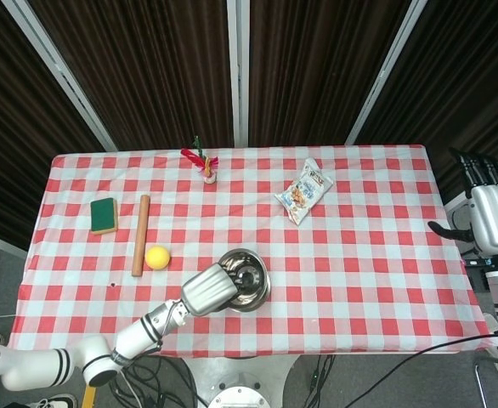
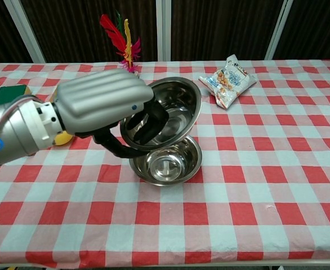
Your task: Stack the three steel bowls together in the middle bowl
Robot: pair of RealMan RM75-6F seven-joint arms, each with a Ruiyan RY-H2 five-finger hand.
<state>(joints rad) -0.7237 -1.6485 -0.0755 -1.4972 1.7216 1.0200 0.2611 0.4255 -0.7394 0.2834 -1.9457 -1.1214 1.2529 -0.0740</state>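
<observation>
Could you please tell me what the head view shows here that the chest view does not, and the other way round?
Only the head view shows the right hand, open and off past the table's right edge, and the whole rolling pin.

Only the chest view shows the gap under the held bowl: it hangs tilted above the middle bowl, not yet nested.

Both show the left hand gripping that bowl's rim, the snack bag, the feathered shuttlecock, and the checked tablecloth.
</observation>
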